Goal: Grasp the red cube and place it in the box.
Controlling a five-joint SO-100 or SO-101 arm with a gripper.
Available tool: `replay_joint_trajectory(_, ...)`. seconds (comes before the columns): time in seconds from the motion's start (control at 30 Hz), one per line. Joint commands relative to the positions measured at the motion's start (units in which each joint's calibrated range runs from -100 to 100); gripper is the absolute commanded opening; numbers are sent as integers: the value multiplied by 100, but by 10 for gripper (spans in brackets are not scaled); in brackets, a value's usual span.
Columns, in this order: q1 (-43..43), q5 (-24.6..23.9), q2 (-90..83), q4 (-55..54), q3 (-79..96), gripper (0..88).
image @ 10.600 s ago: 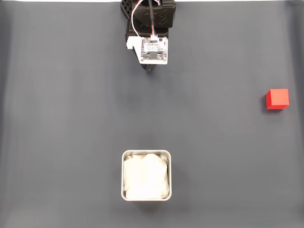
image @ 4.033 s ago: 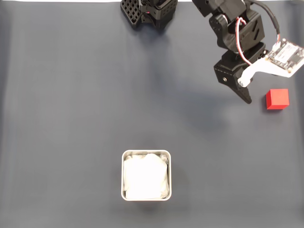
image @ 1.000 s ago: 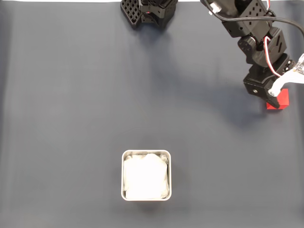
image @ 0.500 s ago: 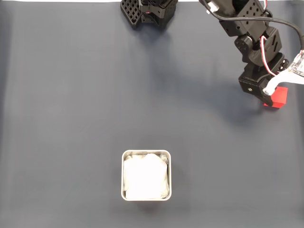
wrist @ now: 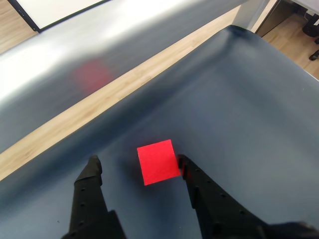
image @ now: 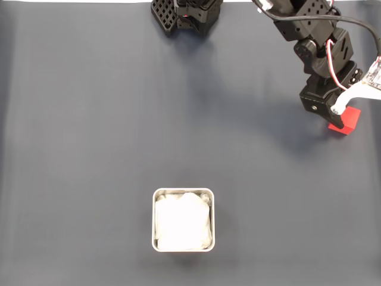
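While the box (image: 183, 220) sits low on the dark tabletop (image: 89, 131) in the fixed view, the cube (image: 347, 120) lies far up and to the right of it, near the tabletop's right edge. Reaching in from the top of that view, the arm (image: 309, 36) ends right at the cube and covers its upper left part. From the wrist view, the gripper (wrist: 137, 167) has its jaws spread apart, with the cube (wrist: 157, 161) between them. The right-hand finger (wrist: 199, 189) touches or nearly touches the cube's side, and the left-hand finger (wrist: 89, 186) stands clear of it. Inside the box lies a white lining (image: 181, 223).
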Motion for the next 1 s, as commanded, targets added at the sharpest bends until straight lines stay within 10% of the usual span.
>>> replay_joint_trajectory(0.0, -71, -78, -343, 16, -32, 353)
replay_joint_trajectory(0.97, 320, -161, -57, -58, -5, 337)
